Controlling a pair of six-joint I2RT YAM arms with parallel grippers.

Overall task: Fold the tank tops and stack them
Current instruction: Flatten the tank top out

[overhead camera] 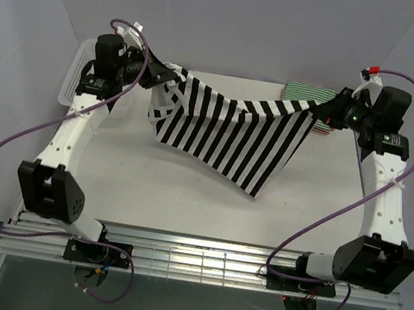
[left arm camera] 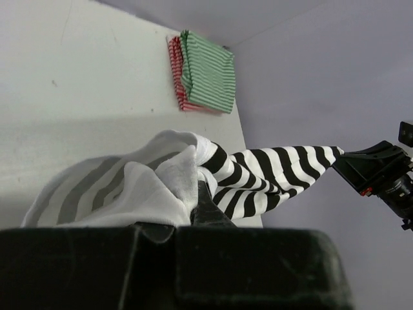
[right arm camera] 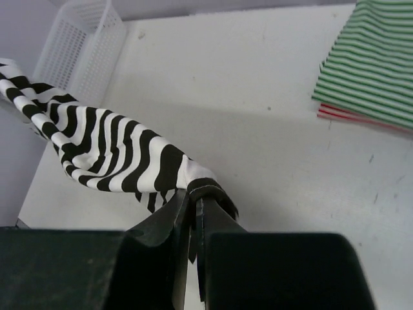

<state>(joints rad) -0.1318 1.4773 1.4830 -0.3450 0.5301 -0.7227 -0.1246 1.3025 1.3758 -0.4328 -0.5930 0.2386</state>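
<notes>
Above the white counter (overhead camera: pixel 182 214), hanging clear and sagging at its lower corner: black-and-white tank top (overhead camera: pixel 226 131), stretched wide between both arms, probably to open it out flat for folding. At the far right corner, already folded and stacked: green-and-white top (left arm camera: pixel 206 71) over red-and-white top (left arm camera: pixel 174 74). Clamped tight on opposite edges of the striped cloth: left tool (overhead camera: pixel 173 78), right tool (overhead camera: pixel 324 112).

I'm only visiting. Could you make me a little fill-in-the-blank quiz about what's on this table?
1. The left gripper and right gripper both hold the top striped white and ____.
2. The green top lies folded on the ____ one.
3. The mesh basket is ____ in colour.
Missing words: black; red; white.
</notes>
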